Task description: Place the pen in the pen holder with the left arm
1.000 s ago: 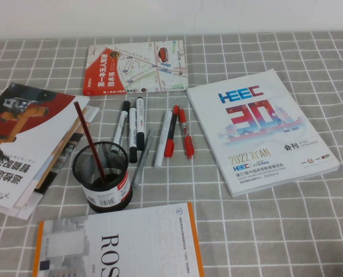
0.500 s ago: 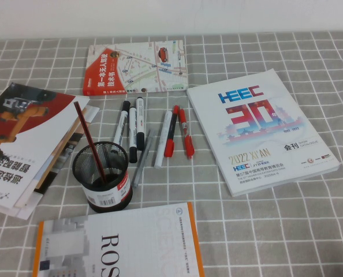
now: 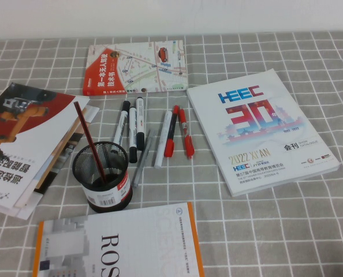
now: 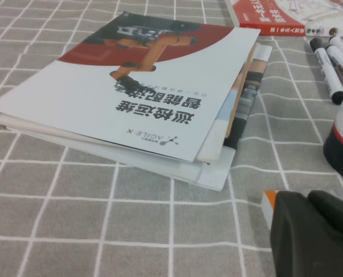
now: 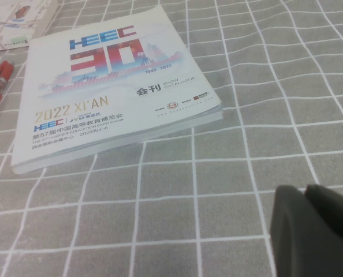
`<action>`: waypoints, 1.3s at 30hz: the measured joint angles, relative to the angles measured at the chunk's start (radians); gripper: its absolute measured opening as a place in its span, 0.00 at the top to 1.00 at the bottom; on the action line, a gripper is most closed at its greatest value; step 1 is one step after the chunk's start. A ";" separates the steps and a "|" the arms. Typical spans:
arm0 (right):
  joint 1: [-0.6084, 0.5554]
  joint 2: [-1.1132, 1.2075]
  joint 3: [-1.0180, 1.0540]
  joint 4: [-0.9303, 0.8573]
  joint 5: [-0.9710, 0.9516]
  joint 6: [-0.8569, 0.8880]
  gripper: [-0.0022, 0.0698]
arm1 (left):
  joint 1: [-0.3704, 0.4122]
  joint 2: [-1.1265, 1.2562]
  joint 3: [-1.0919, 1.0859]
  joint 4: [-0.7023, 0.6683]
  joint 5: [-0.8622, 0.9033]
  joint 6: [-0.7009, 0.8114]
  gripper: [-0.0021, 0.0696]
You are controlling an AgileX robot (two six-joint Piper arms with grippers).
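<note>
holder [image 3: 101,176]: near-left on the bench [image 3: 287,231], a stick [image 3: 89,141] standing tilted in it
pen [image 3: 140,122]: just behind the holder, in a row of pens
map book [image 3: 135,66]: behind the pens
catalogue [image 3: 261,130]: right of the pens
brochures [image 3: 27,144]: stacked left of the holder
book [image 3: 119,242]: before the holder
left tool [image 4: 313,234]: low, near the brochures
right tool [image 5: 313,231]: low, near the catalogue
</note>
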 joint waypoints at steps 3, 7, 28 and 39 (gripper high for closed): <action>0.000 0.000 0.000 0.000 0.000 0.000 0.99 | 0.000 0.000 0.000 0.017 -0.007 0.000 0.97; 0.000 0.000 0.000 0.000 0.000 0.000 0.99 | 0.000 0.000 0.000 -0.066 -0.082 -0.068 0.97; 0.000 0.000 0.000 0.000 0.000 0.000 0.99 | 0.000 0.000 0.000 -0.354 -0.202 -0.289 0.97; 0.000 0.000 0.000 0.000 0.000 0.000 0.99 | 0.000 0.295 -0.250 -0.366 0.058 -0.199 0.97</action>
